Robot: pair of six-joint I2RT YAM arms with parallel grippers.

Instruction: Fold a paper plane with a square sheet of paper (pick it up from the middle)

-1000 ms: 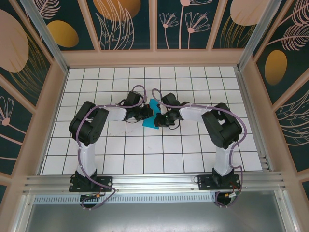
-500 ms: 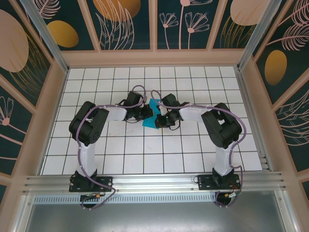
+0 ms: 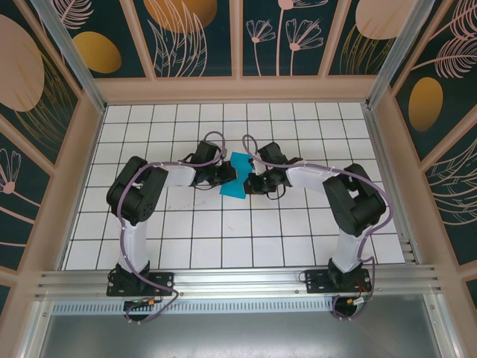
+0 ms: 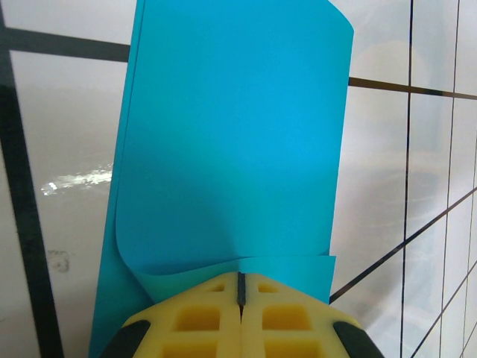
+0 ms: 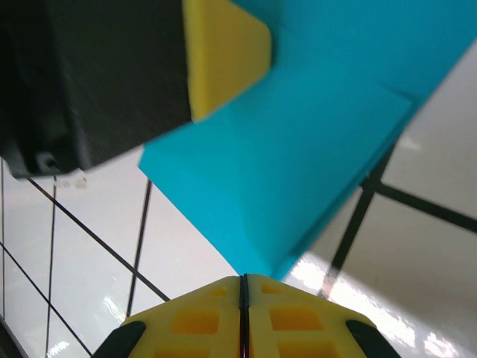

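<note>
Square sheet of paper sits at the centre of the top view, folded into a layered shape and held by the left gripper only over the tiles. In the left wrist view the left gripper is clamped on the near edge at the bottom of the frame, and a loose layer curls up just above its pads. In the right wrist view the right gripper is still slightly open. It does not yet hold the tip of the corner at the bottom centre, with the left arm's yellow pad showing at the upper left.

My worry is that unheld corner. With so little paper in it, I judge that any pull apart could slip it free or tear the tip. If the arms move unevenly, the curled layer could set a crooked crease, and pushing together would buckle the sheet.

Below is a table of glossy white tiles with dark grid lines, whose glare can hide an edge. Around it stands a pale wooden frame with dark floral panels, and a metal rail runs along the bottom of the frame.
</note>
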